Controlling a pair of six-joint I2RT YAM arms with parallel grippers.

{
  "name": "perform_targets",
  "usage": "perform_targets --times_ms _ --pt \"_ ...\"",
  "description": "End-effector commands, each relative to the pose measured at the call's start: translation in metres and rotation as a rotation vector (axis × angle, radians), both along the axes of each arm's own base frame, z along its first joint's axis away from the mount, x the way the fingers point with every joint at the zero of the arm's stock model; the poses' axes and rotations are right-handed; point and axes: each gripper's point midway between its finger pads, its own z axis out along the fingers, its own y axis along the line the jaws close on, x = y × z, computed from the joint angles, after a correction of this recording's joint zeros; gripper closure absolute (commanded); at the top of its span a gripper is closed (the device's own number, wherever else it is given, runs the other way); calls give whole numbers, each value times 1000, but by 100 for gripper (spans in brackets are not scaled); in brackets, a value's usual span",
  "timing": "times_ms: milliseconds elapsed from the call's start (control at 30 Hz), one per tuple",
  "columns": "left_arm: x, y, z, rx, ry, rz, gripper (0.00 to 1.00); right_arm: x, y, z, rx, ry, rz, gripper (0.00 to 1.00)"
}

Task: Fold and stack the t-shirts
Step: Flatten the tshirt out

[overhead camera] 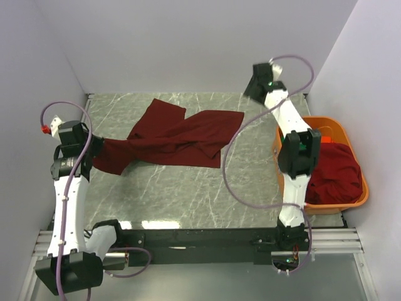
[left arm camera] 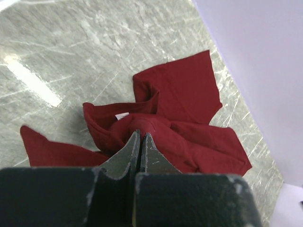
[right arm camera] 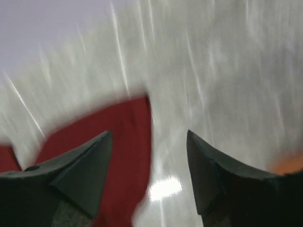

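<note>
A dark maroon-red t-shirt (overhead camera: 175,135) lies crumpled and spread across the back of the table. My left gripper (overhead camera: 95,147) is shut on a bunched fold at the shirt's left end; the left wrist view shows the jaws (left arm camera: 140,134) pinched together on the cloth, with the rest of the shirt (left arm camera: 189,99) trailing away. My right gripper (overhead camera: 254,88) is open and empty, raised near the shirt's right corner. In the blurred right wrist view that corner (right arm camera: 125,142) lies below the open gripper (right arm camera: 149,139). Another maroon shirt (overhead camera: 335,172) is heaped in the basket. The green and orange-red shirts show in part there, partly hidden by my right arm.
A rigid orange plastic basket (overhead camera: 326,125) stands at the right table edge beside the right arm; a bit of it shows in the right wrist view (right arm camera: 289,163). White walls close in the back and sides. The marble tabletop (overhead camera: 188,194) lies in front of the shirt.
</note>
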Motion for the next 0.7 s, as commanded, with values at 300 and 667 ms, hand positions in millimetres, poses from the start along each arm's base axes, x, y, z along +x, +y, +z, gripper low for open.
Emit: perform_targets --times_ms 300,667 --pt "20 -5 -8 2 -22 -68 99 -232 123 -63 46 109 325 48" --pt "23 -9 -22 -23 -11 -85 99 -255 172 -116 64 190 512 50"
